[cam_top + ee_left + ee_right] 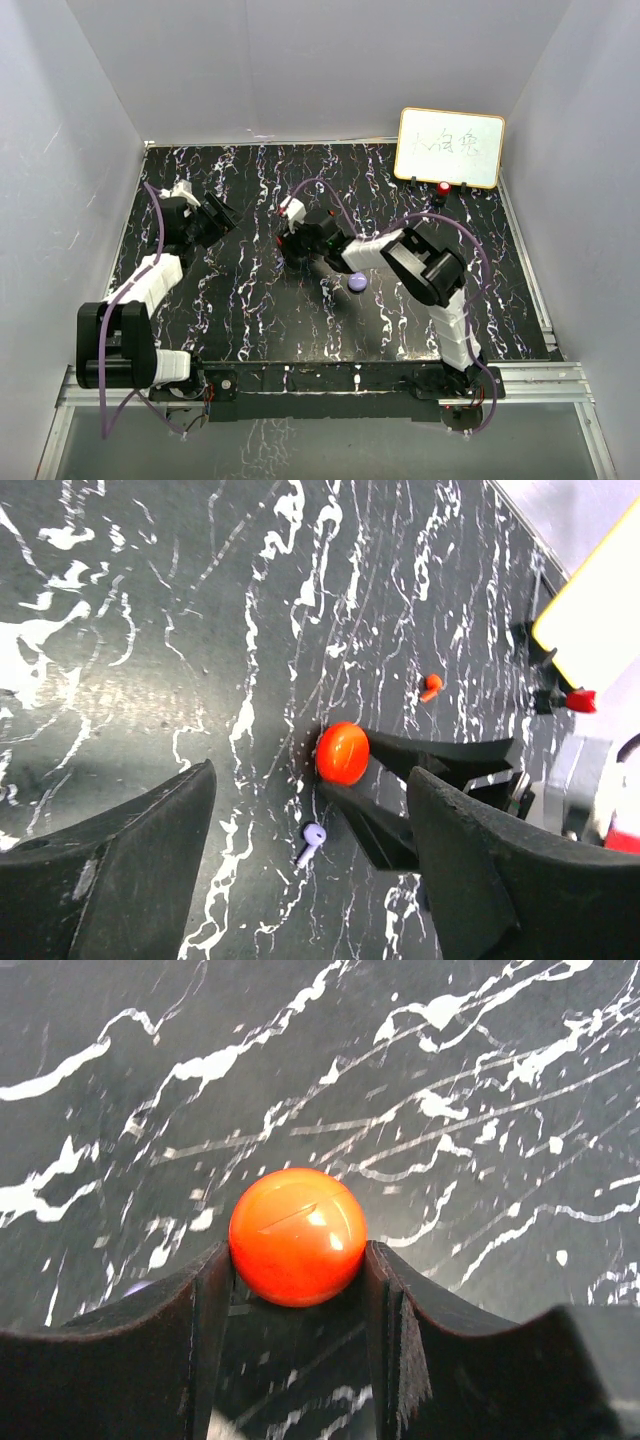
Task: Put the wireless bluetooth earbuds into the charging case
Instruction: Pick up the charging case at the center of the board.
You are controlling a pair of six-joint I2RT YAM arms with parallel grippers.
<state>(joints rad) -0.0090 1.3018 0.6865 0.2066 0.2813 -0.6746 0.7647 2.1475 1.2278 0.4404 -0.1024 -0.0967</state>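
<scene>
Earbuds lie loose on the table [150,630]: the purple earbud [312,842] beside the red case [297,1236], the red earbud [431,686] farther off; right jaws pinch that case, left jaws stand apart; best keep the case level and steady

Overhead overview, wrist close-ups sharing red case [342,752]

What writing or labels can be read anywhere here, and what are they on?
"大白兔": three faint green handwritten characters on the whiteboard; my reading is unsure.
Nothing is written on the round red case, and no other text shows.
</scene>
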